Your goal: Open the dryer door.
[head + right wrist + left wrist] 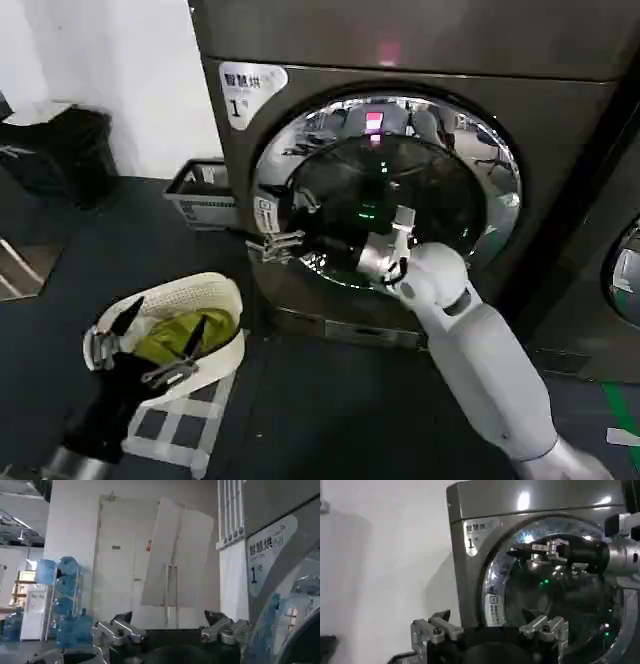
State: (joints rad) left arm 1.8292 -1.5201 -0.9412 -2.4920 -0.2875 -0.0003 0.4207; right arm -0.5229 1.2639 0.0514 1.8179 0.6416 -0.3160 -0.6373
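Note:
The dryer door [400, 190] is a big round porthole, a chrome ring around dark glass, on the grey-brown machine; it looks flush with the machine front. My right arm reaches up from the lower right. Its gripper [275, 244] sits at the door's left rim, open, and nothing shows between its fingers. In the left wrist view the right gripper [522, 551] is at the upper left of the door [560, 605]. The right wrist view has the right gripper [170, 630] open beside the machine's labelled corner [265, 555]. My left gripper [165, 318] [490, 630] hangs open and low on the left, over a basket.
A white laundry basket [222, 345] holding green cloth lies on the dark floor before the machine. A grey crate [200, 190] stands beside the dryer, a black bin [60, 150] farther left. A neighbouring machine [625, 270] stands at the right. Water bottles [65, 600] stand across the room.

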